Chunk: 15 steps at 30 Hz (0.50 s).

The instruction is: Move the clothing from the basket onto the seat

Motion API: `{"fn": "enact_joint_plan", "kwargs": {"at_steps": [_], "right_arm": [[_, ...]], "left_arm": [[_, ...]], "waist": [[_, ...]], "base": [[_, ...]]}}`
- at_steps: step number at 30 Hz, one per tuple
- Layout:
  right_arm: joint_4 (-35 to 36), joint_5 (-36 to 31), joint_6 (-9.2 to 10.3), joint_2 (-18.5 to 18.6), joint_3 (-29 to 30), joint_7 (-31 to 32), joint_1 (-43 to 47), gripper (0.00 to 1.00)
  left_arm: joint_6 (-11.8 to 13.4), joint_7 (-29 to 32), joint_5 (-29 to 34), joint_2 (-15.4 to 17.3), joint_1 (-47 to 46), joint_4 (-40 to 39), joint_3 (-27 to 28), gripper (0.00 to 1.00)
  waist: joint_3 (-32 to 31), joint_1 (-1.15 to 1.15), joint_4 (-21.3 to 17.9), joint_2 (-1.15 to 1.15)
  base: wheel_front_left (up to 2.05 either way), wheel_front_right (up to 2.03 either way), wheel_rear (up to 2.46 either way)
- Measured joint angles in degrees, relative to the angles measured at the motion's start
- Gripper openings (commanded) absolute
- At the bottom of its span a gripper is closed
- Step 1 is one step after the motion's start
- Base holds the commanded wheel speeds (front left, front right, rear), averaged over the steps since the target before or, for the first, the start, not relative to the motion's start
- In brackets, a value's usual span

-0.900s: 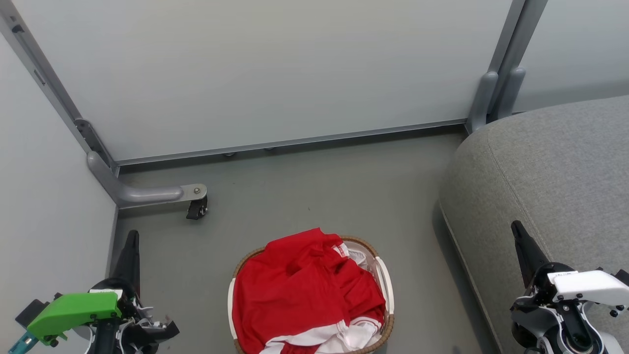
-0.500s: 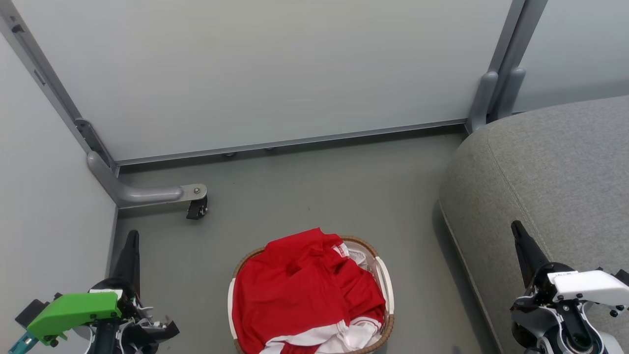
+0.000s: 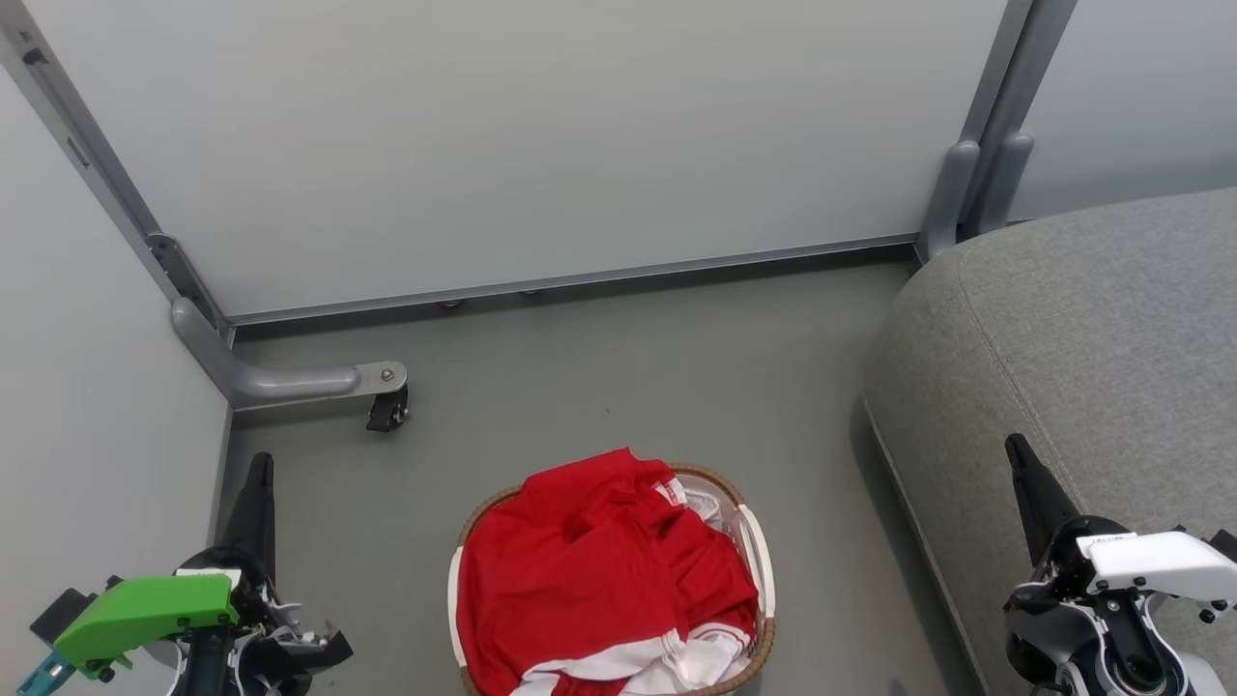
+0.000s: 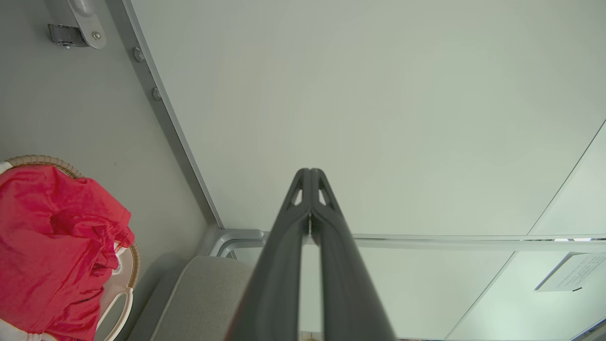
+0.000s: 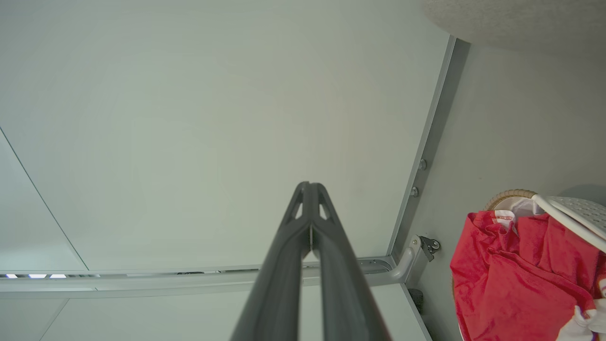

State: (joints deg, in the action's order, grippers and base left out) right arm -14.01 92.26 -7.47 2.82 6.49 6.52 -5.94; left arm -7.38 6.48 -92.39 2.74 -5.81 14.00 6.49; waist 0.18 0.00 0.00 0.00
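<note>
Two clenched, empty tools: our left gripper (image 3: 259, 462) and right gripper (image 3: 1015, 447). We count one basket (image 3: 715, 476) of red clothing (image 3: 580, 570) and one seat (image 3: 1082, 319); writing on a notice (image 4: 573, 272) is unreadable.

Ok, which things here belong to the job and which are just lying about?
For the job: red clothing, basket holding it, grey seat, left gripper, right gripper, both shut and empty.
Just there: partition panels, wheeled partition foot, floor.
</note>
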Motion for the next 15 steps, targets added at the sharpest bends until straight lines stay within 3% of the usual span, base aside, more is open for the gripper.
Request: {"fn": "enact_joint_plan", "kwargs": {"at_steps": [15], "right_arm": [[0.0, 0.0, 0.00, 0.0, 0.0, 0.0, 0.0, 0.00]], "left_arm": [[0.0, 0.0, 0.0, 0.0, 0.0, 0.0, 0.0, 0.00]], "waist": [[0.0, 0.00, 0.0, 0.00]], "base": [[0.00, 0.00, 0.00]]}}
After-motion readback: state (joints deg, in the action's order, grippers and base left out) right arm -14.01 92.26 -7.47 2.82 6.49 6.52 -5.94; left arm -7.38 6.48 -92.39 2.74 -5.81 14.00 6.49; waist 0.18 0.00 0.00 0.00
